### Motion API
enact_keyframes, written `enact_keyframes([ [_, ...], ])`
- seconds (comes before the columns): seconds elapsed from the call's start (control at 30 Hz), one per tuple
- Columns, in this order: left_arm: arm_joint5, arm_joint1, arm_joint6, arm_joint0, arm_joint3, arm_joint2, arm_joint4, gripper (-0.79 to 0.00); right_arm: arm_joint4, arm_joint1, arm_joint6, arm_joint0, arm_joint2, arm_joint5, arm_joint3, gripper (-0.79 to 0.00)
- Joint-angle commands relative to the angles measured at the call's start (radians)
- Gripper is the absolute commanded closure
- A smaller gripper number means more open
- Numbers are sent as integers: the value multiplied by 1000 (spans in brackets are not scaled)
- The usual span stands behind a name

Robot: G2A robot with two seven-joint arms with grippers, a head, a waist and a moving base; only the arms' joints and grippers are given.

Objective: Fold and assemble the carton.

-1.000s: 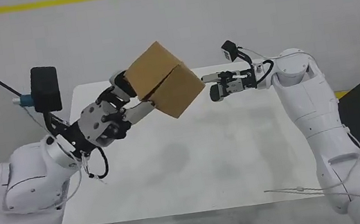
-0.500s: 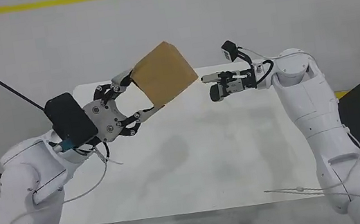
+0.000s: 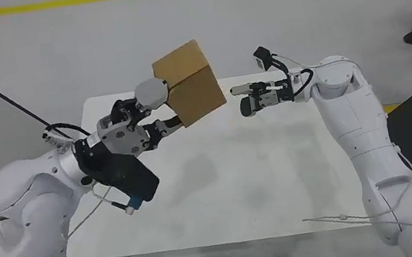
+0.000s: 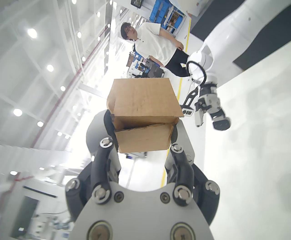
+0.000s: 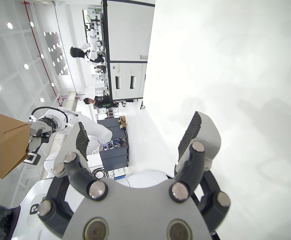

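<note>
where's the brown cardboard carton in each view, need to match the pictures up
Top view: brown cardboard carton above the far edge of the white table, clamped in the left pincer.
Left wrist view: carton gripped in that pincer.
Right wrist view: carton beyond the open right pincer, off to one side.
Shared landmark: the white table.

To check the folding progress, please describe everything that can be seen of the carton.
The carton is a plain brown cardboard box, already formed into a block. It is held in the air near the far edge of the table, tilted. The left gripper clamps one end, a finger on each side. The flap there is not flush: a gap with a ragged edge shows. The open right gripper is beside it, apart.
</note>
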Motion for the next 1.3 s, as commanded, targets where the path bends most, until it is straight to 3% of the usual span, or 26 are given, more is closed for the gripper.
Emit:
enact_keyframes([
  [0.0, 89, -1, 104, 22, 45, 10, 47, 0, 0, 0, 0, 0, 0, 0, 0, -785],
  [0.3, 104, -1, 98, 21, 43, 8, 58, 0, 0, 0, 0, 0, 0, 0, 0, -785],
  [0.53, 427, 5, 193, 54, 86, 4, 393, 0, 0, 0, 0, 0, 0, 0, 0, -785],
  [0.8, 722, 7, 270, 78, 126, 11, 610, 0, 0, 0, 0, 0, 0, 0, 0, -785],
  [1.13, 738, 3, 259, 90, 148, 31, 559, 0, 0, 0, 0, 0, 0, 0, 0, -785],
  [1.27, 909, 2, 263, 97, 157, 20, 703, 0, 0, 0, 0, 0, 0, 0, 0, -785],
])
